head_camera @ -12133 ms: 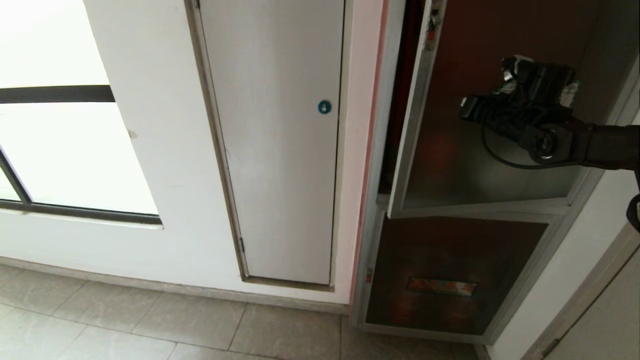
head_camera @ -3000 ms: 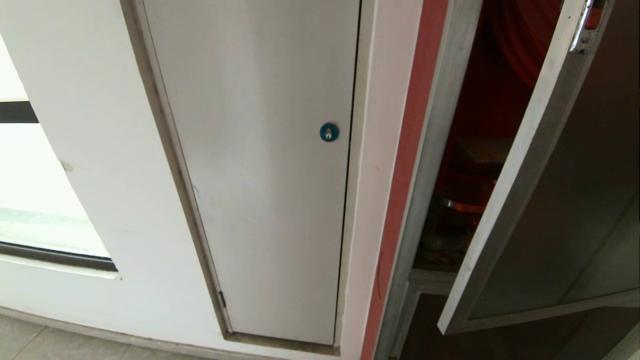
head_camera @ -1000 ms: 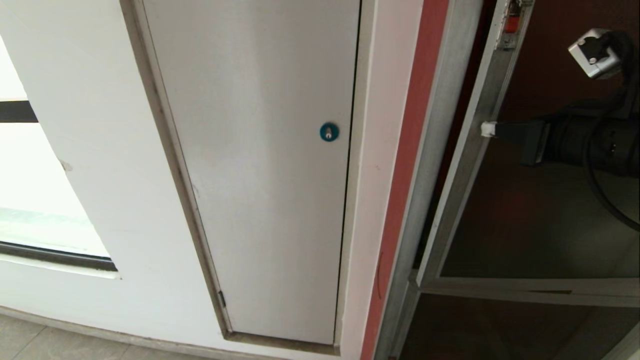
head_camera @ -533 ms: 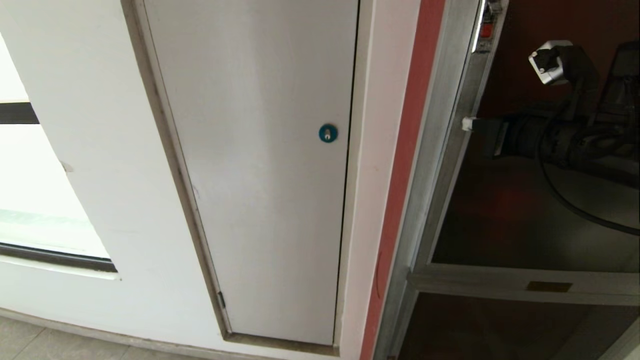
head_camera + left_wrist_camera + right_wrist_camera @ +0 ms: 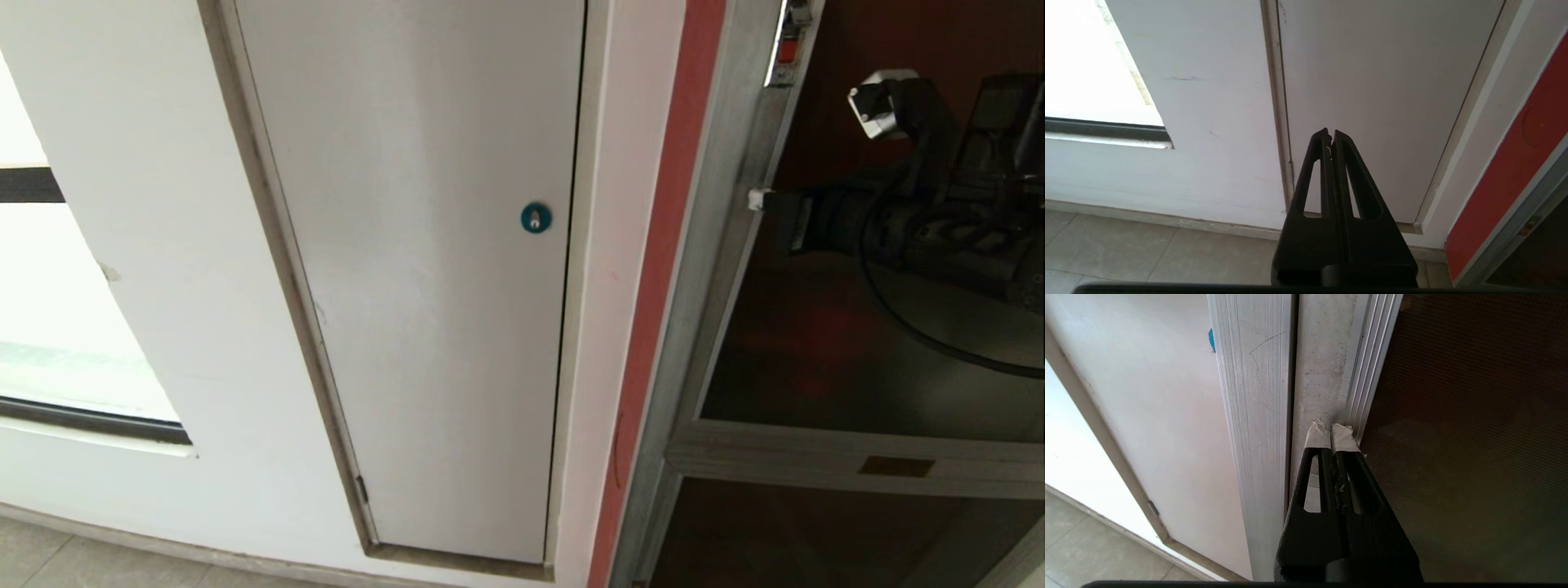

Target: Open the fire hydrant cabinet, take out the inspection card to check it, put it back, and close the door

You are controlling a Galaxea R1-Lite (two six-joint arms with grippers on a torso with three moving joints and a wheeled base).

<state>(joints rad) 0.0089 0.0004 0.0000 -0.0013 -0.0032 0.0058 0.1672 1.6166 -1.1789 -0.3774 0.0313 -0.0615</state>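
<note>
The fire hydrant cabinet [image 5: 709, 245] stands at the right, and its brushed-silver frame [image 5: 1253, 416] shows close up in the right wrist view. The door [image 5: 824, 343], dark glass in a silver frame, lies against that frame with only a thin dark seam between them. Its red-and-chrome latch [image 5: 785, 47] sits near the top. My right gripper [image 5: 758, 198] is shut, and its taped fingertips [image 5: 1316, 435] press on the door's silver stile [image 5: 1323, 367] beside the glass [image 5: 1474, 437]. The left gripper [image 5: 1330, 136] is shut and empty, low before the white wall. The inspection card is hidden.
A plain white door [image 5: 424, 286] with a blue round lock [image 5: 535, 217] fills the middle, and a bright window [image 5: 49, 327] is at the left. A red strip [image 5: 661, 286] borders the cabinet. Below the door is a lower dark panel [image 5: 816, 539] with a brass plate [image 5: 896, 466]. The floor is tiled [image 5: 1126, 253].
The door, partly open three seconds ago, has swung in against the cabinet frame. In the last second my right gripper moved left with it, tips on its stile, and the dark gap closed.
</note>
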